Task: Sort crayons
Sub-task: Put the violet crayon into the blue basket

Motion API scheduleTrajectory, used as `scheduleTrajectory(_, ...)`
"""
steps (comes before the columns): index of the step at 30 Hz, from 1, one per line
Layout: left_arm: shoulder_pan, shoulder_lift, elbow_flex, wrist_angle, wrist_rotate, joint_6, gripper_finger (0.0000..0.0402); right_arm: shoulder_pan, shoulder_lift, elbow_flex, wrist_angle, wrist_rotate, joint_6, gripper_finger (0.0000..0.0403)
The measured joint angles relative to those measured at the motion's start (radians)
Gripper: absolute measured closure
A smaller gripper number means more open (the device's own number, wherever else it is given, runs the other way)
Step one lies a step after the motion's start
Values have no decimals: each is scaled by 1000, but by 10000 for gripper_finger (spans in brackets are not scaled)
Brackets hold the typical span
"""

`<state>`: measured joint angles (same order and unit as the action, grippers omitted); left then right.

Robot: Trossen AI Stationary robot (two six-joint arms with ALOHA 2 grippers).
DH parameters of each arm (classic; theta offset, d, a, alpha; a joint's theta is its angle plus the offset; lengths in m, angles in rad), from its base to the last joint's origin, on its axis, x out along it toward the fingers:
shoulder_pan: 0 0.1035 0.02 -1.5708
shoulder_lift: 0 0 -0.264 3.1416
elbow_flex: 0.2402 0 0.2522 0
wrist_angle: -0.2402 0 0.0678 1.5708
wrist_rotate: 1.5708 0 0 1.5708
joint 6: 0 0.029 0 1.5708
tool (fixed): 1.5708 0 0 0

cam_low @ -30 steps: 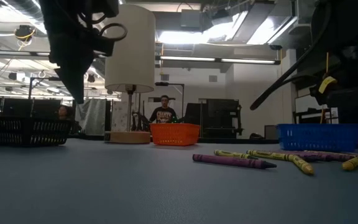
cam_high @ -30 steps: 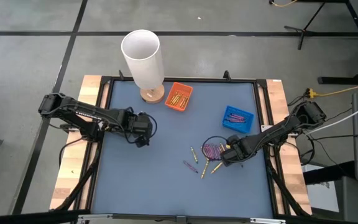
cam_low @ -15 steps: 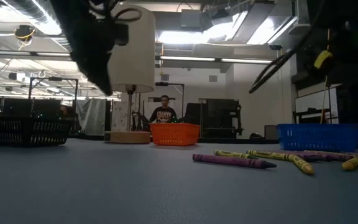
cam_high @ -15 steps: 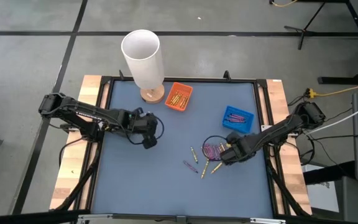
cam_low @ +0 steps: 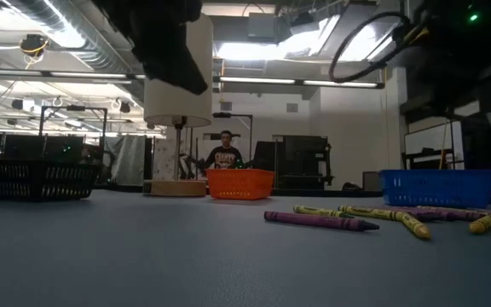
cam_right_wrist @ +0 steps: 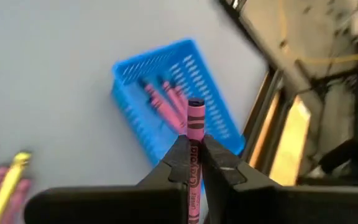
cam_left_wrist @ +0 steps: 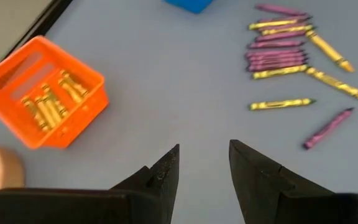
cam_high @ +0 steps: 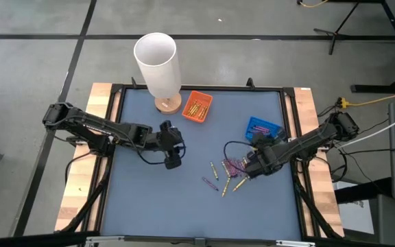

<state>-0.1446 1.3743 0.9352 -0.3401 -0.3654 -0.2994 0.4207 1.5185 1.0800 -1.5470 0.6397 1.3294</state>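
Observation:
Yellow and purple crayons (cam_high: 234, 165) lie in a loose heap on the blue-grey table, right of centre; they also show in the left wrist view (cam_left_wrist: 283, 51) and the low view (cam_low: 322, 222). An orange tray (cam_high: 197, 106) holds yellow crayons and a blue tray (cam_high: 262, 128) holds purple ones. My right gripper (cam_high: 254, 162) is above the heap's right side, near the blue tray (cam_right_wrist: 179, 99), shut on one purple crayon (cam_right_wrist: 195, 124). My left gripper (cam_high: 173, 162) hangs open and empty (cam_left_wrist: 204, 165) over the table's middle, left of the heap. My right gripper pinches a purple crayon between its two fingers near one of the crayon's ends. The crayon lies along the fingers, and its free end (cam_right_wrist: 195, 107) sticks out past the fingertips. It is lifted clear of the table.
A white lamp (cam_high: 158, 65) on a wooden foot stands at the table's far left, beside the orange tray. A few single crayons (cam_high: 214, 180) lie left of and nearer than the heap. A dark cable loops by my right gripper. A person shows in the room beyond the table (cam_low: 225, 153).
My left gripper has gone toward the table's right edge, closer to the heap of crayons. My right gripper has gone up from the heap and a little toward the blue tray.

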Motion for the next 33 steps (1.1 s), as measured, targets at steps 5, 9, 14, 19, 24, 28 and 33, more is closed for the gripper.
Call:
scheduleTrajectory(5, -28, 0, 0, 50, 44, 23, 278, -72, 0, -28, 13, 110, -137, 384)
scheduleTrajectory(9, -53, 0, 0, 76, 44, 24, 278, -138, 0, -34, 33, 138, -221, 384)
scheduleTrajectory(14, -82, 6, 0, 102, 43, 24, 278, -198, 0, -34, 63, 136, -290, 384)
scheduleTrajectory(19, -103, 61, 0, 189, 43, 29, 278, -237, 0, -35, 67, 134, -363, 374)
scheduleTrajectory(24, -122, 163, 0, 305, 50, 105, 278, -260, 0, -35, 82, 127, -370, 341)
scheduleTrajectory(28, -125, 242, -1, 415, 111, 156, 278, -258, 0, -35, 91, 127, -370, 317)
scheduleTrajectory(33, -121, 325, 0, 559, 172, 179, 278, -258, 0, -35, 92, 127, -370, 305)
